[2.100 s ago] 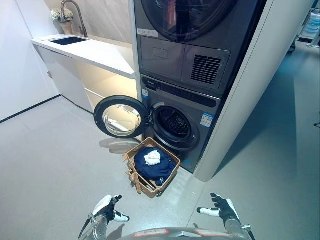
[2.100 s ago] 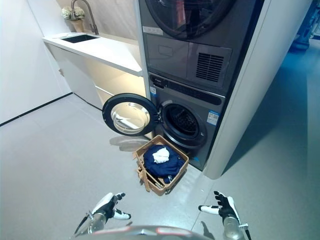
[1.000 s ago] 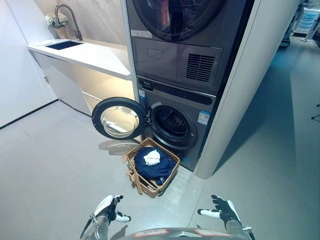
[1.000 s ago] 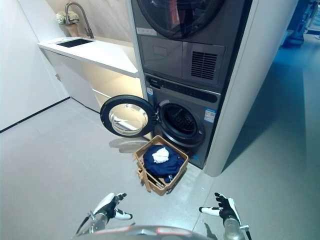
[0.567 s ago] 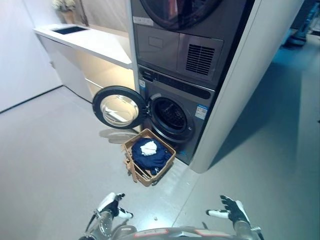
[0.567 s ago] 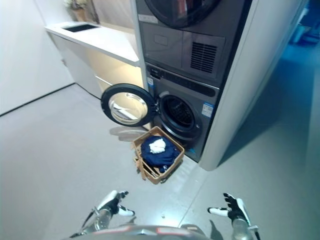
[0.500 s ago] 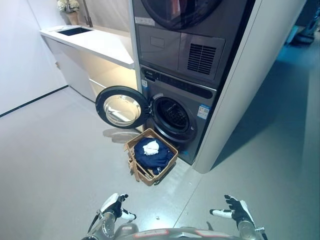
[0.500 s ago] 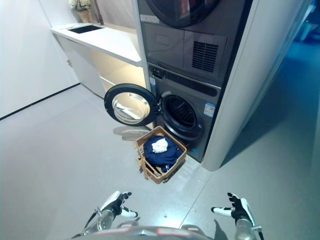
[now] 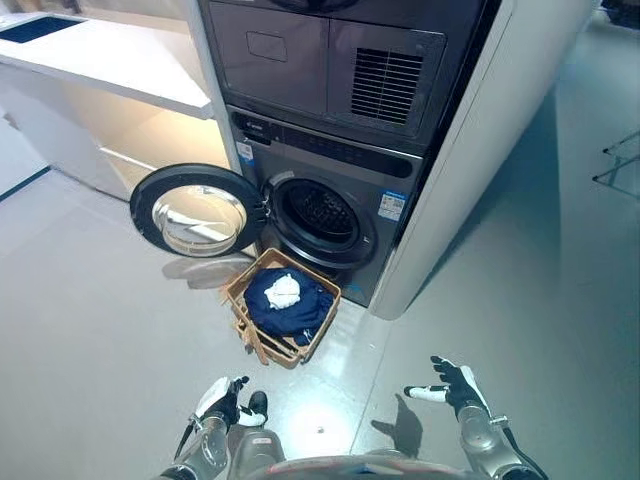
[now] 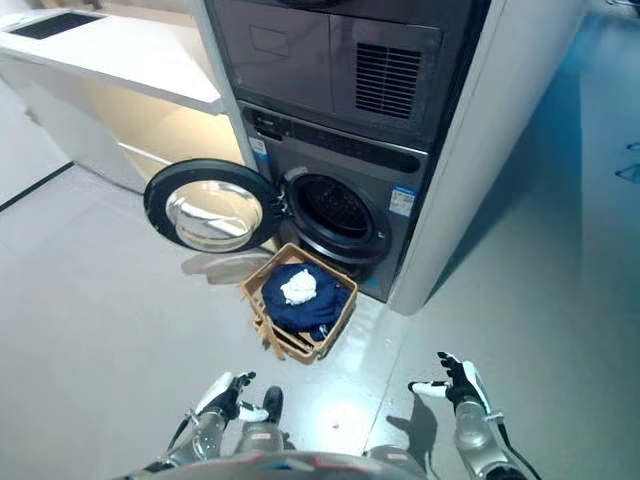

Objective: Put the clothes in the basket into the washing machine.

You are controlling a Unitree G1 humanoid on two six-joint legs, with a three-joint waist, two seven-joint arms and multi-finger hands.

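A tan wicker basket point(image 9: 248, 330) stands on the grey floor in front of the washing machine point(image 9: 330, 165). It holds dark blue clothes point(image 9: 290, 308) with a white garment point(image 9: 284, 290) on top. The machine's round door point(image 9: 196, 210) is swung open to the left and the dark drum opening point(image 9: 318, 218) shows. My left hand point(image 9: 218, 400) is low at the bottom left, fingers relaxed, holding nothing. My right hand point(image 9: 452, 385) is at the bottom right, fingers spread, empty. Both hands are well short of the basket.
A second machine point(image 9: 330, 60) is stacked above the washer inside a white column point(image 9: 480, 150). A white counter point(image 9: 100, 60) with lit cabinets runs along the left. Grey floor lies all around the basket.
The whole picture has shifted: the camera has moved closer and tilted down, so the washer and basket sit further left. Both hands stay low and open.
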